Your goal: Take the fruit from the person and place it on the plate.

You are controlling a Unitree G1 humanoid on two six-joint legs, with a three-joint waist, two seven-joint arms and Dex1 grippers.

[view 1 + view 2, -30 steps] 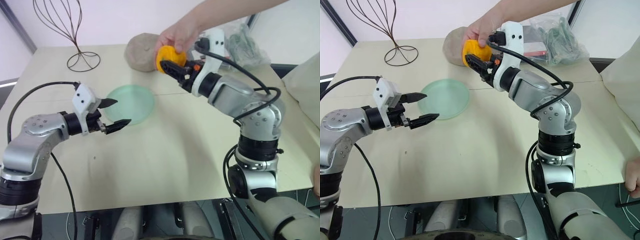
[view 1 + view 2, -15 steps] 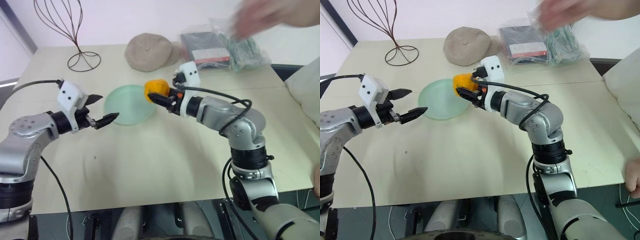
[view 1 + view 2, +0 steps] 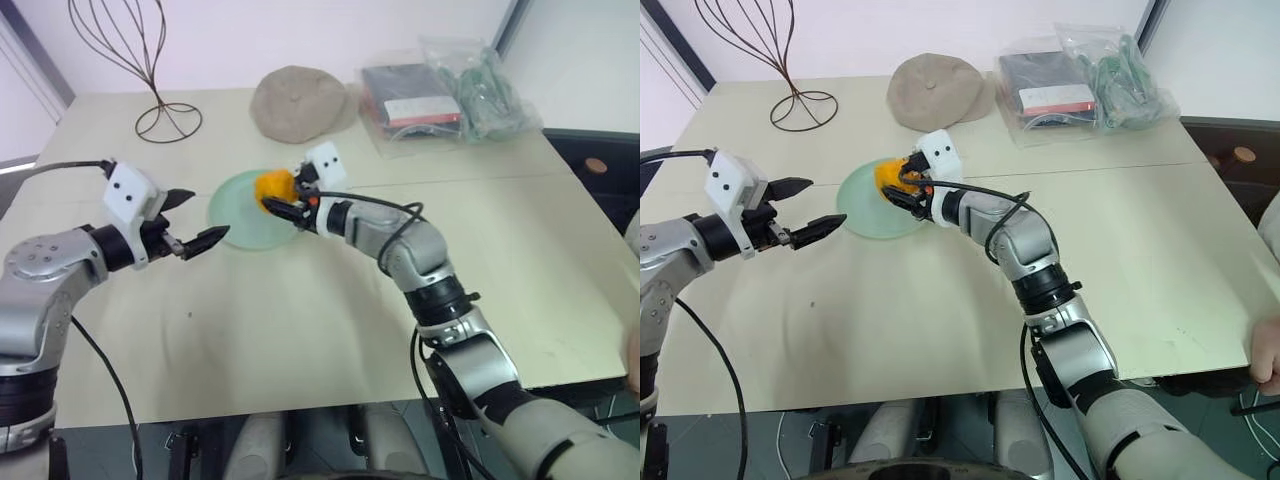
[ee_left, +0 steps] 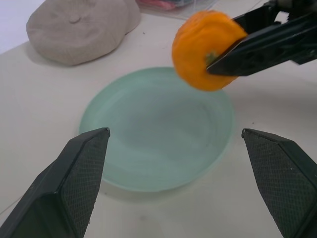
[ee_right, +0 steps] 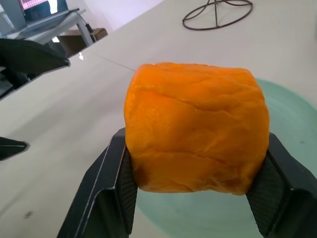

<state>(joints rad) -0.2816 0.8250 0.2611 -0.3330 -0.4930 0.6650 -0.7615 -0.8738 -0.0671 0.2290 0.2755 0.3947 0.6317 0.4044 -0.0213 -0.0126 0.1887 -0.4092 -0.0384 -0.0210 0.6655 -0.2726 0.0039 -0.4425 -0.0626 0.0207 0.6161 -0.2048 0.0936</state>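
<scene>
My right gripper (image 3: pixel 279 199) is shut on the fruit (image 3: pixel 272 185), a small lumpy orange ball squeezed between both pads (image 5: pixel 124 191). The fruit hangs just above the right part of the pale green plate (image 3: pixel 234 217), apart from its surface in the left wrist view (image 4: pixel 208 49). Left of the plate, my left gripper (image 3: pixel 211 212) stands open and empty, pointing at it, with the plate (image 4: pixel 148 139) lying just beyond its fingertips (image 4: pixel 84 158). A hand of the person (image 3: pixel 1266 352) shows at the table's right edge, far from the fruit.
A beige cap (image 3: pixel 300 100) lies behind the plate. Clear plastic bags (image 3: pixel 440 85) sit at the back right. A wire stand (image 3: pixel 150 70) rises at the back left. Bare tabletop (image 3: pixel 300 320) stretches in front of the plate toward the near edge.
The right gripper took the fruit from the person's hand and carried it down and left to above the plate. The person's arm drew away. The left gripper shifted slightly left.
</scene>
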